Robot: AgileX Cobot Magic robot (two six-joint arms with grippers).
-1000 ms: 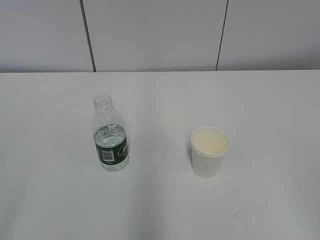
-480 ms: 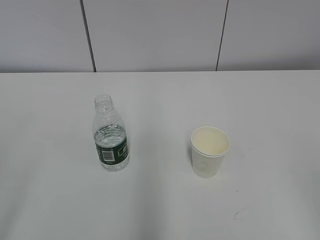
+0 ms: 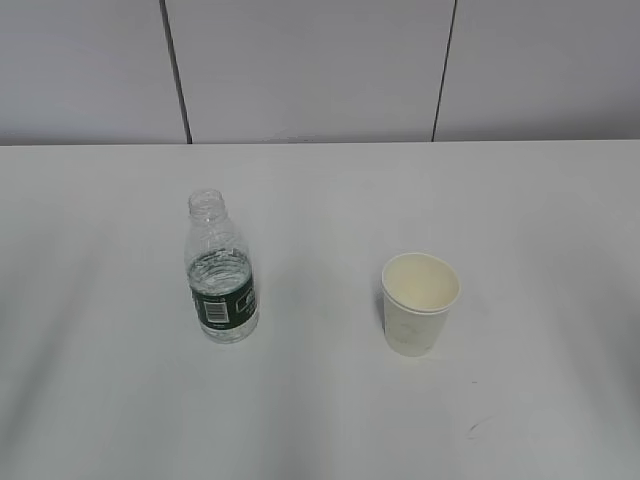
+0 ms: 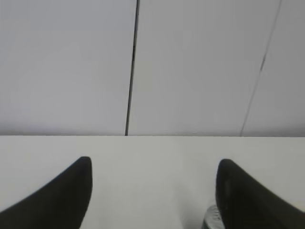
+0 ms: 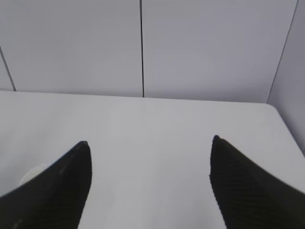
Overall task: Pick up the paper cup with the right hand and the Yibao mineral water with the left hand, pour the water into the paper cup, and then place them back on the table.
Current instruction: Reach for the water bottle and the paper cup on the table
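The Yibao mineral water [image 3: 220, 270], a clear uncapped bottle with a dark green label, stands upright left of centre on the white table [image 3: 320, 180], partly filled with water. The white paper cup [image 3: 420, 303] stands upright to its right, empty. Neither arm shows in the exterior view. My left gripper [image 4: 152, 164] is open and empty; the bottle's neck [image 4: 209, 217] peeks out by its right finger at the bottom edge. My right gripper [image 5: 148, 143] is open and empty; a pale bit of the cup's rim [image 5: 31, 174] shows behind its left finger.
A grey panelled wall [image 3: 320, 70] with dark vertical seams runs behind the table's far edge. The table's right edge [image 5: 286, 129] shows in the right wrist view.
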